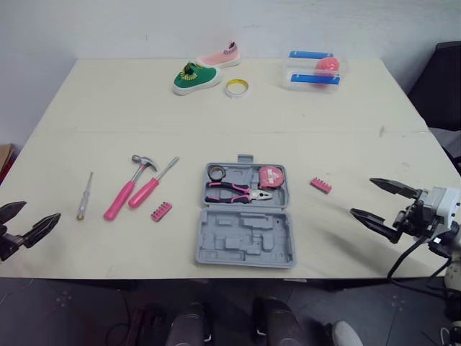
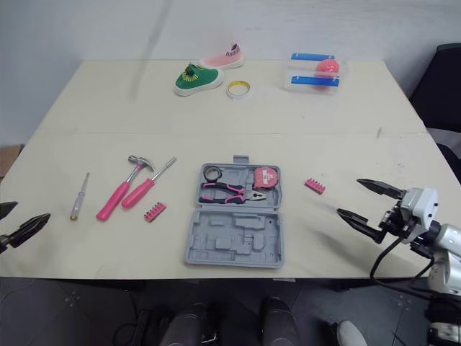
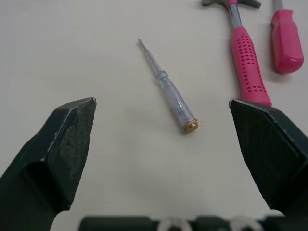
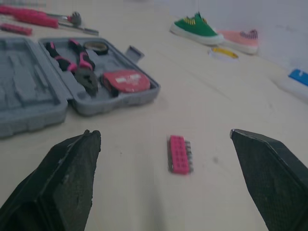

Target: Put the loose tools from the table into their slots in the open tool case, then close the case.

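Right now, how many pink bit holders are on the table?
2. The left bit holder lies left of the open case; the right bit holder lies right of it. None seems hidden.

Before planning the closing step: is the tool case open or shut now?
Open: the tool case lies spread flat, pliers and tape measure visible inside.

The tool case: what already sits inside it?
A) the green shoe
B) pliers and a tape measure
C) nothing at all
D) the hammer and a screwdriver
B: the pliers and the pink tape measure lie in the far half of the open tool case, while the hammer lies outside it, to its left.
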Tool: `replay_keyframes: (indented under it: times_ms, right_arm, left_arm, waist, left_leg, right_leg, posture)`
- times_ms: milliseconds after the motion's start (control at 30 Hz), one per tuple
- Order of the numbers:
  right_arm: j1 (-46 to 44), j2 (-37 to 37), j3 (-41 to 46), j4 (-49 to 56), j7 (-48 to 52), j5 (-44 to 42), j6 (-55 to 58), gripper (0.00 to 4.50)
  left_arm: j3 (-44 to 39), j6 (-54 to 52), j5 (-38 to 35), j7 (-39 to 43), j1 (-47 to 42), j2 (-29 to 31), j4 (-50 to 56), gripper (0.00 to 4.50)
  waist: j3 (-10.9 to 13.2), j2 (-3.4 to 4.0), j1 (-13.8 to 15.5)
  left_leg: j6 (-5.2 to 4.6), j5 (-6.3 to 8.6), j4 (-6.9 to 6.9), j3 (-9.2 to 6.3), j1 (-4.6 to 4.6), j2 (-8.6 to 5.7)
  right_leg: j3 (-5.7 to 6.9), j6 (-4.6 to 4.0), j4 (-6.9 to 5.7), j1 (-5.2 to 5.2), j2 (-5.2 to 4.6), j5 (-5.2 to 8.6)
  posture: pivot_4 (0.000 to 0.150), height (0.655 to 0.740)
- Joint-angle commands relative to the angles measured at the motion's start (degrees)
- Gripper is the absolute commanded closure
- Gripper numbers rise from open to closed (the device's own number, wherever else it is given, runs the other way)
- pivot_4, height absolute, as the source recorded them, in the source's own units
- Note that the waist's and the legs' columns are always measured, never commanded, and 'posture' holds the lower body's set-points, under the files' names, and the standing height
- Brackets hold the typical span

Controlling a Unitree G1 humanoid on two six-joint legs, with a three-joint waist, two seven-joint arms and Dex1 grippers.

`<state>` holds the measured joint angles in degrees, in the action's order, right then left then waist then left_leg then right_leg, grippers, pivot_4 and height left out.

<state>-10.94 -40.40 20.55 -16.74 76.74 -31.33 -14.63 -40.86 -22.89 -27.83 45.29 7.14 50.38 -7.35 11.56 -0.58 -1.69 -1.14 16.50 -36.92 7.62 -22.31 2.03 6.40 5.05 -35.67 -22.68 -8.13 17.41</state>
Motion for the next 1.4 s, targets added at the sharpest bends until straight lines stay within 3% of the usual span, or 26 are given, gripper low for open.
replay_keyframes:
  times_ms: [33,133,233,533,800,833,900,1133,1333,1400]
  right_arm:
    - [0.0,1.6,-0.9,7.4,-0.4,-3.3,1.9,0.0]
    - [-0.7,3.4,-2.7,12.8,-1.9,-4.6,4.0,0.0]
    - [-1.4,4.3,-4.5,17.0,-2.1,-6.0,6.4,0.0]
    - [-3.4,4.1,-7.9,21.4,-1.2,-6.5,10.9,0.0]
    - [-3.3,3.9,-7.7,23.5,-1.1,-7.4,12.9,0.0]
    - [-3.2,3.8,-7.6,23.6,-1.1,-7.5,13.1,0.0]
    - [-2.8,3.8,-7.3,23.6,-1.1,-7.7,13.2,0.0]
    - [-1.6,4.0,-6.9,22.9,-0.7,-7.6,12.8,0.0]
    - [-0.9,3.7,-6.2,20.4,0.3,-6.8,11.2,0.0]
    - [-0.2,2.9,-5.8,19.4,0.9,-5.8,10.1,0.0]
  left_arm:
    - [2.4,-10.6,-0.6,-6.9,-2.8,0.4,4.6,0.01]
    - [6.0,-23.8,0.3,-17.4,-9.9,-0.3,7.4,0.01]
    - [8.9,-30.6,1.0,-22.2,-16.5,-0.7,6.1,0.01]
    - [16.5,-35.6,4.0,-25.7,-26.2,-2.7,0.4,0.01]
    - [18.7,-40.5,4.3,-25.2,-25.4,-3.6,-0.3,0.01]
    - [18.6,-40.7,4.5,-25.3,-24.8,-3.7,-0.3,0.56]
    - [18.4,-40.5,4.8,-25.5,-23.7,-4.1,-0.8,1.16]
    - [17.1,-38.8,5.7,-25.8,-22.0,-5.0,-1.0,4.3]
    - [12.9,-24.7,6.2,-23.1,-21.7,-4.6,0.9,4.41]
    - [13.1,-16.4,5.0,-15.9,-20.1,-2.9,6.1,4.41]
  waist:
    - [0.0,0.0,0.1]
    - [0.0,-0.01,0.3]
    - [0.0,-0.03,0.4]
    - [0.0,-0.07,0.1]
    - [0.0,-0.08,0.1]
    - [0.0,-0.08,0.1]
    - [0.0,-0.07,0.1]
    - [-0.1,-0.01,0.2]
    - [-0.1,0.02,0.3]
    - [-0.1,-0.1,0.3]
  left_leg:
    - [-0.01,0.0,-0.02,0.0,0.0,0.0]
    - [-0.04,-0.03,-0.12,-0.01,0.0,-0.03]
    - [-0.03,-0.1,-0.18,-0.05,0.0,-0.08]
    - [0.13,-0.25,-0.14,0.2,0.0,-0.12]
    - [0.21,-0.22,-0.16,0.34,0.12,-0.1]
    - [0.21,-0.22,-0.16,0.36,0.13,-0.1]
    - [0.2,-0.21,-0.13,0.42,0.17,-0.1]
    - [0.17,-0.17,-0.14,0.51,0.22,-0.13]
    - [0.2,-0.19,-0.13,0.49,0.23,-0.09]
    - [0.2,-0.19,-0.15,0.45,0.16,-0.06]
  right_leg:
    - [0.0,0.0,-0.02,0.01,0.0,0.0]
    - [-0.01,0.02,-0.14,0.02,-0.01,-0.01]
    - [-0.01,0.07,-0.23,0.03,0.0,-0.04]
    - [-0.05,0.09,-0.21,-0.06,0.1,-0.05]
    - [-0.13,0.09,-0.29,-0.1,0.11,-0.05]
    - [-0.15,0.09,-0.29,-0.1,0.1,-0.05]
    - [-0.19,0.09,-0.29,-0.1,0.1,-0.05]
    - [-0.27,0.13,-0.29,-0.1,0.04,-0.07]
    - [-0.31,0.13,-0.29,-0.1,0.04,-0.07]
    - [-0.32,0.13,-0.28,-0.12,0.05,-0.07]
  posture:
    - [0.15,0.74]
    - [0.15,0.74]
    - [0.15,0.74]
    - [0.15,0.74]
    - [0.15,0.74]
    - [0.15,0.74]
    - [0.15,0.74]
    - [0.15,0.74]
    - [0.15,0.74]
    - [0.15,0.74]
